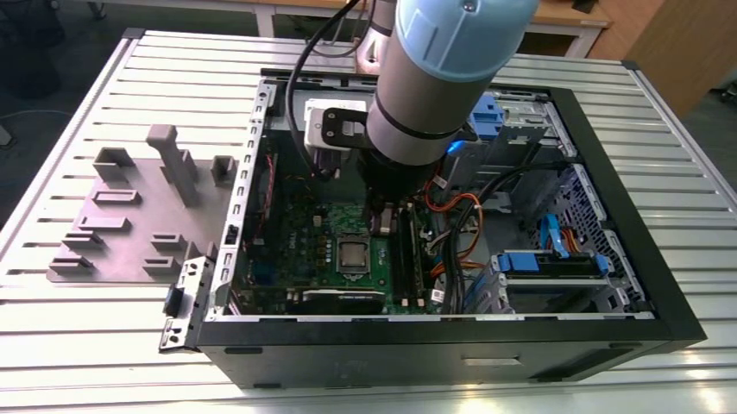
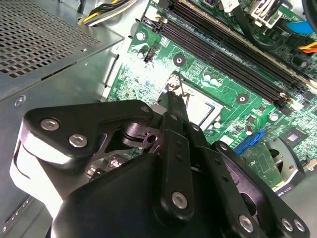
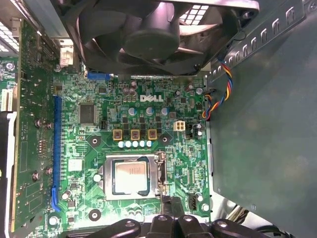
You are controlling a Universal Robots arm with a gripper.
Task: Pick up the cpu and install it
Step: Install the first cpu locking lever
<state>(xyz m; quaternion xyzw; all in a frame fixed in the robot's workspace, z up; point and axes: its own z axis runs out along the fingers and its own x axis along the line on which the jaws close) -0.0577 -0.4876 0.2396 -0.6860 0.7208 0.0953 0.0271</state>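
The cpu (image 3: 131, 176) is a small silvery square lying flat in its socket on the green motherboard (image 3: 148, 106), with the silver socket frame (image 3: 107, 174) around it. In the exterior view the cpu (image 1: 351, 254) sits low in the open computer case. My gripper (image 3: 166, 204) is shut, its narrow black tip just off the socket's edge, beside the thin lever (image 3: 159, 173). It hangs a little above the board with nothing held. In the second wrist view the gripper (image 2: 171, 96) points down at the socket frame (image 2: 210, 105). Under the arm, the gripper (image 1: 388, 222) reaches into the case.
A large black fan (image 3: 148, 34) stands at one end of the board. Long memory slots (image 2: 223, 44) run beside the socket. Orange and black cables (image 1: 455, 216) and a blue drive bay (image 1: 553, 263) fill the case's other half. A grey fixture plate (image 1: 138, 216) lies on the slatted table.
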